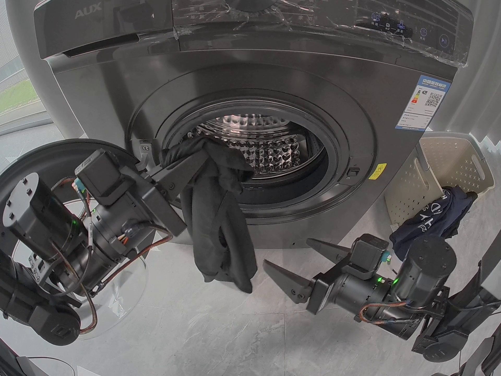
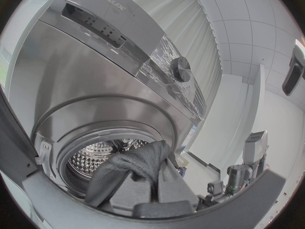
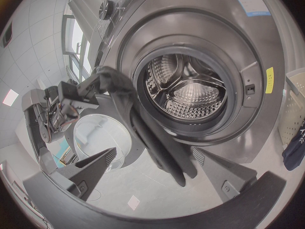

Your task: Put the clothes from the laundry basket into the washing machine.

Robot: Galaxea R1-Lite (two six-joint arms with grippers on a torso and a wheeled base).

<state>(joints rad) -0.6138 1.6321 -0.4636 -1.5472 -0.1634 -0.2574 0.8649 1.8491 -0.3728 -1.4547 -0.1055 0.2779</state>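
A black garment [image 1: 219, 220] hangs from my left gripper [image 1: 201, 155], which is shut on its upper end at the left rim of the washing machine's open drum [image 1: 261, 142]. The cloth drapes down in front of the opening, outside the drum. In the left wrist view the black garment [image 2: 136, 163] bunches over the left gripper [image 2: 157, 172]. My right gripper [image 1: 285, 250] stands open and low, just right of the garment's hanging end, holding nothing. In the right wrist view the black garment [image 3: 152, 134] hangs between the right gripper's [image 3: 152, 153] spread fingers. A navy garment [image 1: 433, 220] droops over the laundry basket [image 1: 459, 163].
The machine's round door [image 1: 52, 157] stands swung open on the left, behind my left arm. The cream basket leans against the machine's right side. Grey tiled floor [image 1: 235, 330] lies in front of the machine.
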